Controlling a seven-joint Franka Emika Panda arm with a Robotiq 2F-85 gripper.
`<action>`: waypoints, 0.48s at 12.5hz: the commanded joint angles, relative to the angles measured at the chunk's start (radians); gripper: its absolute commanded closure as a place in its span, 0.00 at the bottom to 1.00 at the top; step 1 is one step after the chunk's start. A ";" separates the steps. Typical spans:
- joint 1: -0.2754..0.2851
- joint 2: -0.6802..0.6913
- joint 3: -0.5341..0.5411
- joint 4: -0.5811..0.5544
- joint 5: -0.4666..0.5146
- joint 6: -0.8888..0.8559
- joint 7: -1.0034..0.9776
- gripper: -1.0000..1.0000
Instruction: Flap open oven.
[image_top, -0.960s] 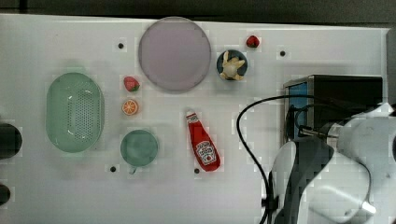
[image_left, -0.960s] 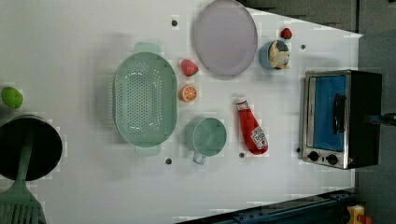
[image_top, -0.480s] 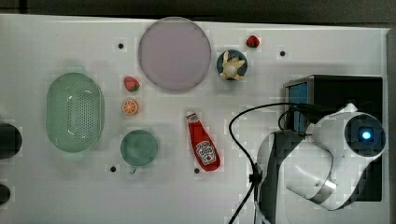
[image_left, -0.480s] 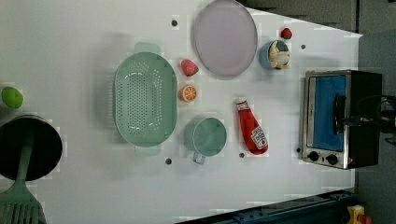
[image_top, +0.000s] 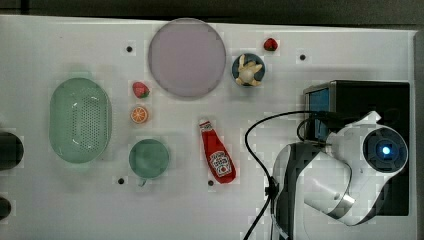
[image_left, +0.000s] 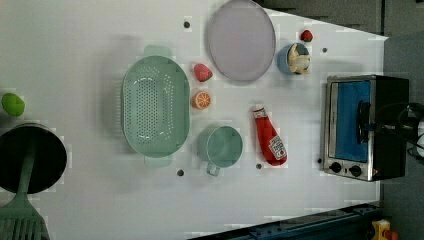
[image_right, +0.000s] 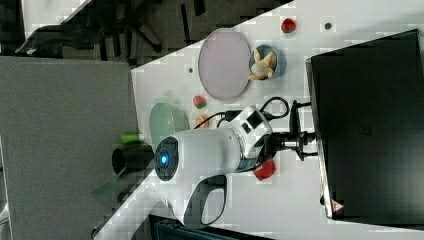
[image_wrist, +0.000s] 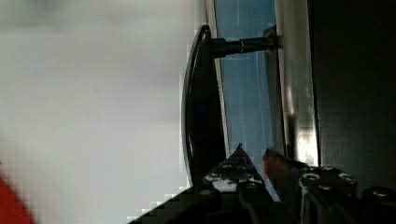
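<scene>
One oven (image_top: 372, 97) sits at the top view's right edge of the white table (image_top: 300, 200), the white arm (image_top: 340, 175) covering most of it. Left view — the oven's blue glass door (image_left: 352, 120) is shut flat, the dark gripper (image_left: 367, 122) at its bar handle (image_left: 361, 120). Right view: the gripper (image_right: 305, 142) reaches the oven's front. Wrist view — fingertips (image_wrist: 238, 163) lie beside the handle (image_wrist: 201, 107), against the glass; whether they clamp it cannot be told.

3 high views, wrist view close
</scene>
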 joint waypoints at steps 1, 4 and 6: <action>0.027 0.002 0.006 -0.011 0.002 0.017 -0.035 0.82; 0.059 0.002 0.027 -0.028 -0.070 0.017 0.036 0.82; 0.083 0.002 0.055 -0.048 -0.167 0.017 0.160 0.82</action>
